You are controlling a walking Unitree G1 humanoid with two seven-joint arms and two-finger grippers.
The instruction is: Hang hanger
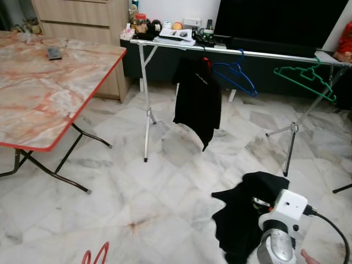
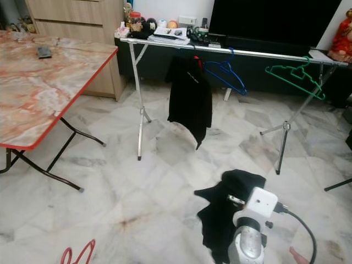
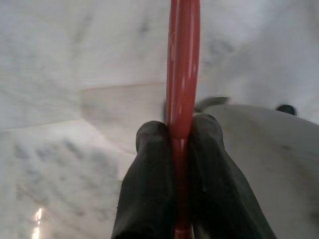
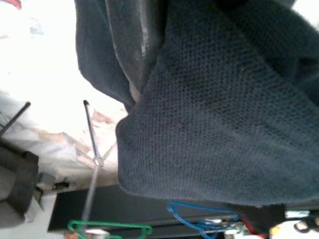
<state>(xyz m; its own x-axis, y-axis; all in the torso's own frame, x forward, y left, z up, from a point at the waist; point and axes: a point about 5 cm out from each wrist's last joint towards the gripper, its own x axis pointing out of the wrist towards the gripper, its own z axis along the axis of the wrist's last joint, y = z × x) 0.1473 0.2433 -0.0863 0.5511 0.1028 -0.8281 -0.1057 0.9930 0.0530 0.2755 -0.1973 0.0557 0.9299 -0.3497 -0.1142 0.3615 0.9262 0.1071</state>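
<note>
**Stock of hangers, garments and rack, one moment**

- Left claw [image 3: 174, 149]: both black fingers [image 3: 147, 169] pinched tight on a red hanger [image 3: 183, 74]. The red bar runs straight out between the pads and beyond their tips. In the head views a small part of this hanger [image 1: 94, 255] shows low at the robot's left, over the marble floor [image 1: 137, 209].
- Right claw: holding a black garment [image 1: 245, 212] that hangs from it; its fingers are closed on the cloth. The silver wrist [image 1: 278, 242] sits at the right side of the cloth, and the cloth crowds the lens of the right wrist view [image 4: 224, 109].
- Clothes rack [image 1: 231, 51]: silver rail on thin legs, well ahead of both claws. On it hang a black shirt [image 1: 198, 99] on a red-necked hanger, a bare blue hanger [image 1: 235, 77] beside it, and a bare green hanger [image 1: 305, 80] further toward the robot's right.
- Marbled surface [image 1: 44, 88] with red edging and folding legs: far to the left of the left claw; a small dark object [image 1: 54, 53] lies on it.
</note>
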